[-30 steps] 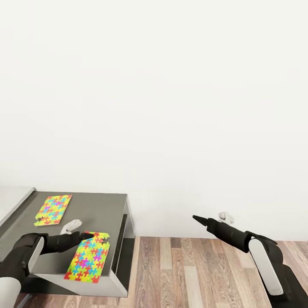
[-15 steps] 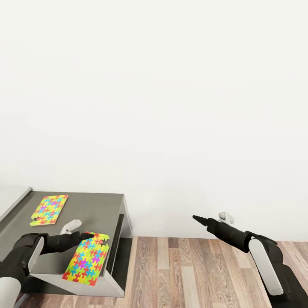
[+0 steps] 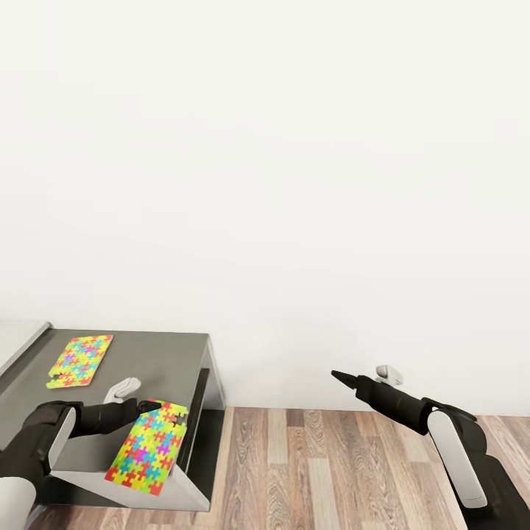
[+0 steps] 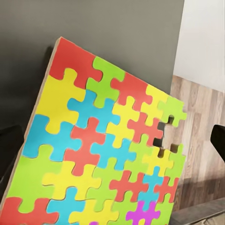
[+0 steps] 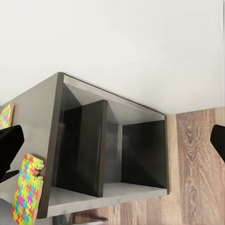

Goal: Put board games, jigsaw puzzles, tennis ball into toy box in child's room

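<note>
Over the dark grey desk wing (image 3: 165, 353), the left gripper (image 3: 144, 407) is open over one multicoloured jigsaw board (image 3: 147, 449). Since a second ago the whole view has slid sideways, so the base is moving. Whether the right gripper (image 3: 338, 376) is parted, I cannot tell.

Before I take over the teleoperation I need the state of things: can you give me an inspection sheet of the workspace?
Surface: dark grey desk wing, with open shelf compartments in its end.
Job's things: one jigsaw puzzle lies flat near the back; the other jigsaw puzzle is tilted over the front edge, a few pieces missing at one corner.
Clutter: nothing seen.
Grippers: left gripper open over the nearer puzzle; right gripper hangs over the wood-plank floor, holding nothing; whether it is open or shut cannot be told.
Cables: nothing seen.
Surroundings: white wall.
</note>
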